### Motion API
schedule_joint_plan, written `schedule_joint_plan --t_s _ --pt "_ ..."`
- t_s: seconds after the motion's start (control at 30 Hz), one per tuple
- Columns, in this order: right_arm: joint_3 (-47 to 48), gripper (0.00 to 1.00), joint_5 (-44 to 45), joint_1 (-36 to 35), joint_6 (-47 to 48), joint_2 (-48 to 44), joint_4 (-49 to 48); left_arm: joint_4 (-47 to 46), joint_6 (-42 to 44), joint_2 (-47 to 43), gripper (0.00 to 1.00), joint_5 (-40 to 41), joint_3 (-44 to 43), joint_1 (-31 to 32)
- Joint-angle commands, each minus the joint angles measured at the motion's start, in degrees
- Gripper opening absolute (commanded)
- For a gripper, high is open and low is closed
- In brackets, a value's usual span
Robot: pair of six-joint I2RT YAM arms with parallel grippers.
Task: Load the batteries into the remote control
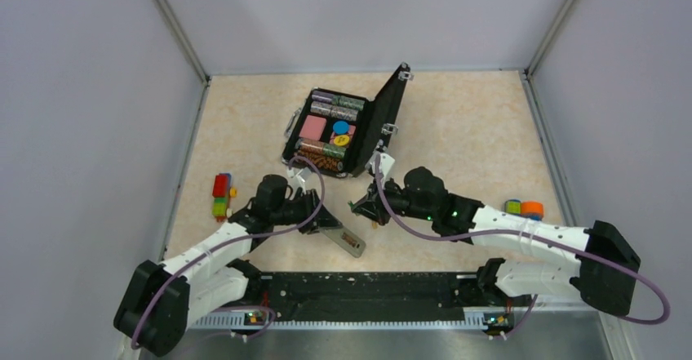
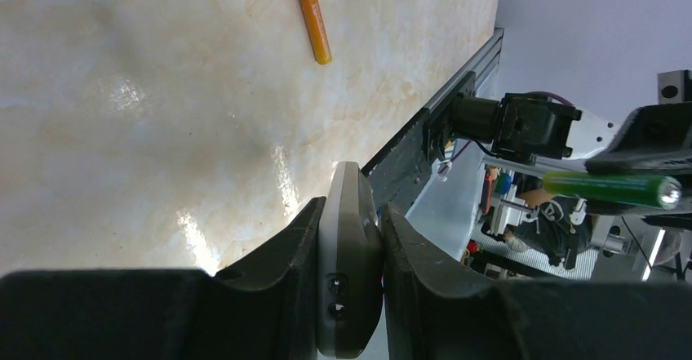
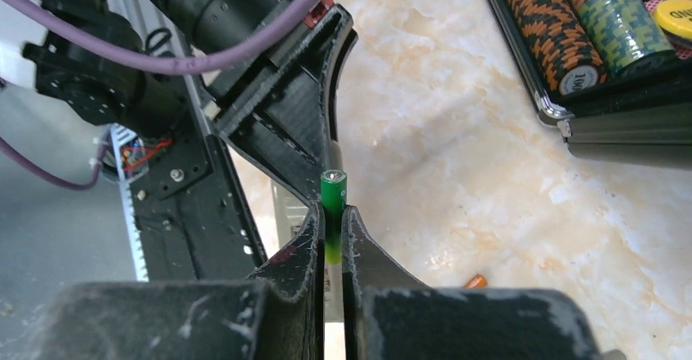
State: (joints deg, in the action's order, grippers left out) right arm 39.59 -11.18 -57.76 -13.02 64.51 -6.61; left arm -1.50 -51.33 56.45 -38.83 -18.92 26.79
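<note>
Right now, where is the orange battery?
The orange battery lies loose on the tabletop, near the top of the left wrist view, close beside the right gripper.

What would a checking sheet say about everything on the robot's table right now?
Surface: beige marbled table, glossy.
Job's things: remote control in left gripper; green battery in right gripper; orange battery lying loose on the table.
Clutter: open black case with poker chip rolls; block toy at left; coloured pieces at right.
Grippers: left shut on remote control; right shut on green battery.
Cables: purple cables loop along both arms.
Surroundings: plain grey walls.
</note>
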Motion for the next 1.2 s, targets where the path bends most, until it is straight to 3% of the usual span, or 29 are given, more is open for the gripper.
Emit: schedule_joint_plan --t_s 0.0,0.3,0.77,1.17 --pt "-3.0 0.0 0.1 -0.6 4.2 -0.5 -10.0 0.5 2.5 1.2 0.0 -3.0 -0.3 -0.6" --pt "-11.0 0.0 -1.6 -0.9 5.1 -0.3 -20.9 3.3 6.3 3.5 0.0 0.6 -2.3 -1.6" --pt "-15.6 0.0 0.5 -5.4 6.8 12.0 -38.1 2.0 11.8 -2.5 0.0 10.3 0.0 -1.8" --pt "-20.0 0.0 4.3 -5.8 4.2 23.2 -61.0 5.5 14.6 -8.0 0.0 12.9 3.8 -1.8"
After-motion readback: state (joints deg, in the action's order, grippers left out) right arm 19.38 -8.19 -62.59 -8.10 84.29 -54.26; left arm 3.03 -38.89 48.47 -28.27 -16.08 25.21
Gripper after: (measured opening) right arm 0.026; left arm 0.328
